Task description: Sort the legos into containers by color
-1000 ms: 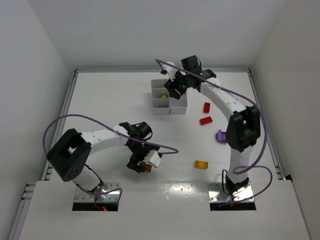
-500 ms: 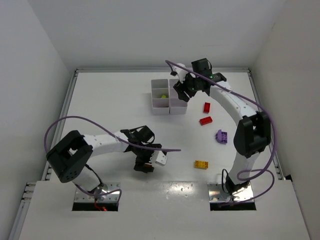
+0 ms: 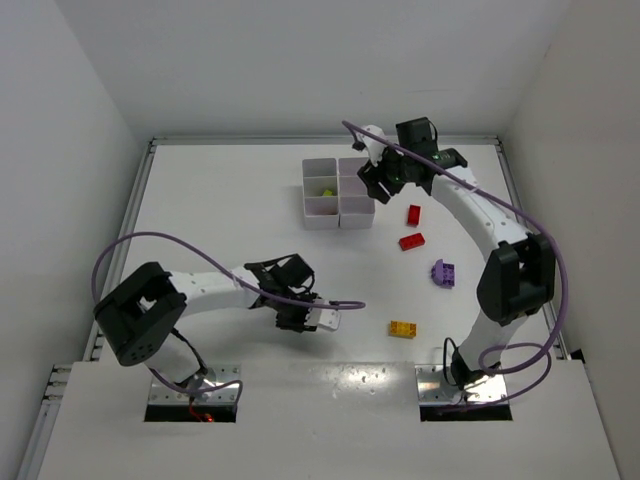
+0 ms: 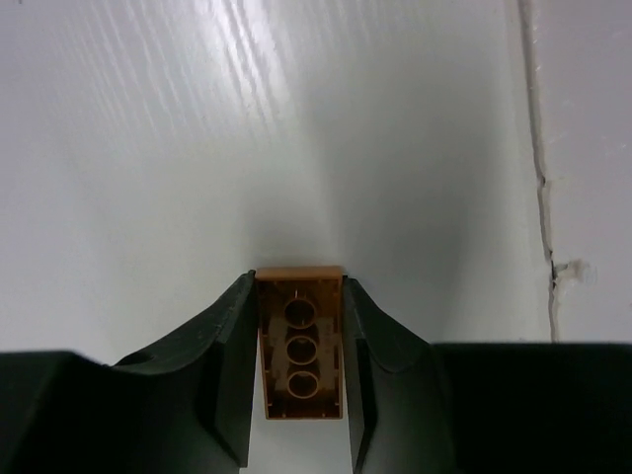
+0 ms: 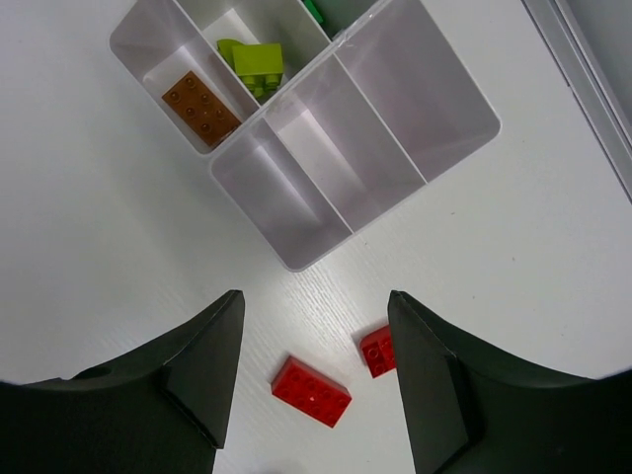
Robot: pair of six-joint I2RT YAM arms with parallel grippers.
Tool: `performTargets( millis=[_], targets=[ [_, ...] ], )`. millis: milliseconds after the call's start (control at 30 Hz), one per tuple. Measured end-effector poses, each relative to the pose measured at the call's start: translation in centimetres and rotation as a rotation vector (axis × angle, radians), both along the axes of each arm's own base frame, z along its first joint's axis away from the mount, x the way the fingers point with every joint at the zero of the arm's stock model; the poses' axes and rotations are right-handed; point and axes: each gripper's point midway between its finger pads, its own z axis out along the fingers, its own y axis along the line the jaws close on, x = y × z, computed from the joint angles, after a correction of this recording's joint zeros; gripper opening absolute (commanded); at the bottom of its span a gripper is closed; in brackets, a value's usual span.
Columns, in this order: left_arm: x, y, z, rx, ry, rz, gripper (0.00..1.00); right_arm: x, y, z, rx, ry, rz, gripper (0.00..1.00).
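Note:
In the left wrist view an orange-brown lego (image 4: 300,341) sits between my left gripper's (image 4: 299,288) fingers, both pressed against its long sides, with its hollow underside facing the camera. That gripper (image 3: 298,314) is low over the near middle of the table. My right gripper (image 5: 316,301) stands open above two red legos (image 5: 311,391) (image 5: 378,351), just right of the white containers (image 5: 286,252). Those hold an orange-brown lego (image 5: 201,108), a lime one (image 5: 252,64) and a green one (image 5: 314,10). Seen from above, my right gripper (image 3: 386,186) hovers by the containers' (image 3: 322,222) right edge.
A purple lego (image 3: 442,272) and a yellow one (image 3: 403,328) lie loose on the right half of the table, with the red ones (image 3: 413,214) (image 3: 411,241) farther back. White walls enclose the table; a raised rail runs along each side.
My left gripper has closed onto the orange-brown lego and shifted slightly right. My right arm has swung right, from over the containers to beside them.

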Motion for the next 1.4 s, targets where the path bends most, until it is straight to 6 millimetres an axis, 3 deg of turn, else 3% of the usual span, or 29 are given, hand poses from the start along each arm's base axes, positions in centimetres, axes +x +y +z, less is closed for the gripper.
performTargets(
  millis=[100, 167, 267, 367, 467, 533, 733, 867, 1100, 1400],
  targets=[
    [1.2, 0.6, 0.9, 0.028, 0.006, 0.064, 0.0, 0.1, -0.3, 0.1, -0.005, -0.005, -0.005, 0.61],
    [3.5, -0.2, 3.2, 0.0, -0.009, 0.139, 0.0, 0.2, -0.4, 0.1, -0.004, -0.005, -0.01, 0.61],
    [9.5, -3.3, 9.8, -0.136, -0.086, 0.276, 0.0, 0.4, -0.8, 0.2, 0.011, -0.001, -0.035, 0.61],
    [16.7, -6.2, 17.8, -0.321, -0.182, 0.423, 0.0, 0.9, -1.6, 0.4, 0.053, 0.01, -0.086, 0.7],
    [21.0, -7.1, 21.7, -0.429, -0.22, 0.532, 0.0, 1.4, -2.7, 0.7, 0.109, 0.031, -0.153, 0.73],
    [22.4, -6.9, 21.5, -0.443, -0.202, 0.596, 0.0, 2.0, -4.0, 1.2, 0.157, 0.044, -0.218, 0.77],
    [24.2, -6.6, 16.9, -0.396, -0.104, 0.755, 0.0, 4.2, -8.1, 3.7, 0.289, 0.028, -0.404, 0.81],
    [25.4, -6.5, 16.0, -0.403, -0.108, 0.833, 0.0, 4.9, -10.0, 4.2, 0.347, 0.032, -0.489, 0.81],
    [27.5, -7.0, 15.2, -0.41, -0.162, 0.847, 0.0, 4.9, -10.1, 4.3, 0.401, 0.061, -0.509, 0.81],
    [28.6, -6.6, 13.7, -0.341, -0.287, 0.711, 0.0, 5.0, -9.8, 4.6, 0.431, 0.063, -0.496, 0.81]
  ],
)
